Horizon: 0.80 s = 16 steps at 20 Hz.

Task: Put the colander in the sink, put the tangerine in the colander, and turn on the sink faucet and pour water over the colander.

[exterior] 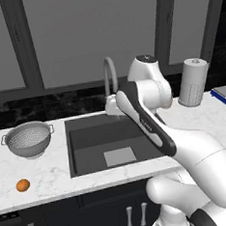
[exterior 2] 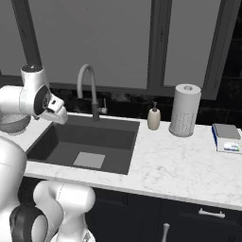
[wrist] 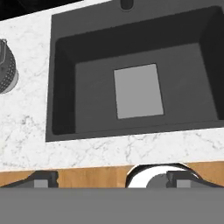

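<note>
Sink (exterior: 87, 131): dark grey rectangular basin set into the white marbled table (exterior: 47, 174), with a lighter grey square at the centre of its bottom. Nothing lies in it.

Colander (exterior: 28, 139): silver perforated bowl with two side handles, upright on the table toward its left end, near the back edge, apart from the sink's left rim. In the hand view its edge (wrist: 6, 65) shows beside the sink; in the right base view part of it (exterior 2: 13, 122) shows beneath the arm.

Tangerine (exterior: 23, 185): small orange fruit on the table near the front edge, in front of the colander and apart from it.

Sink faucet (exterior 2: 89, 90): grey gooseneck behind the sink's back rim, spout arched over the basin; partly hidden by the arm in the left base view (exterior: 110, 76).

Pincer (wrist: 112, 178): above the sink's front rim, looking down into the basin, finger tips spread wide with nothing between them.

Other items on the table, right of the sink: soap dispenser (exterior 2: 154, 117), paper towel roll (exterior 2: 185, 109), and a small scale (exterior 2: 227, 137) toward the right end.
</note>
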### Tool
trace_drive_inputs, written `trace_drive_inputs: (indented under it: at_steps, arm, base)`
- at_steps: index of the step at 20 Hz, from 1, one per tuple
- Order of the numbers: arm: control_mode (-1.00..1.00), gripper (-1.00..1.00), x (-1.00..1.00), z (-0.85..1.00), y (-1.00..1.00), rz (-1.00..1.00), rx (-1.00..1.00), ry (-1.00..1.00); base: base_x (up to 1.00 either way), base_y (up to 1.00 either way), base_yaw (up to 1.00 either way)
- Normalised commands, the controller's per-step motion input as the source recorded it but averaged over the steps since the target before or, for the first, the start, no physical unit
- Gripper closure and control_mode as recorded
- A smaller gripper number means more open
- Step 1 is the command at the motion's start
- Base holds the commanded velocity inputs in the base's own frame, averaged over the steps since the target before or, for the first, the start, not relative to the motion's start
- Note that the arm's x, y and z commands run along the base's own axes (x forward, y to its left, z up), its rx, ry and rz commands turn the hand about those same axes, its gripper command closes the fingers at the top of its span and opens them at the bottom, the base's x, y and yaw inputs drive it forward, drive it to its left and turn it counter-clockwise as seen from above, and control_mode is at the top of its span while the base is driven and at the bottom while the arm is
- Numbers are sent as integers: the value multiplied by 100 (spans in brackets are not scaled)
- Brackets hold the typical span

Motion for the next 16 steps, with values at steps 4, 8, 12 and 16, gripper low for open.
trace_drive_inputs:
  at_steps: [4, 8, 12, 16]
  arm:
    - [-100, -100, -5, -6, 100, -9, 30, -1]
    - [-100, -100, 7, -2, 100, -11, 22, 0]
    - [-100, -100, 45, -2, 100, -17, 2, 7]
    - [-100, -100, 73, -11, 94, -11, -2, 24]
  base:
    - [0, 0, 0]
    - [0, 0, 0]
    - [0, 0, 0]
    - [0, 0, 0]
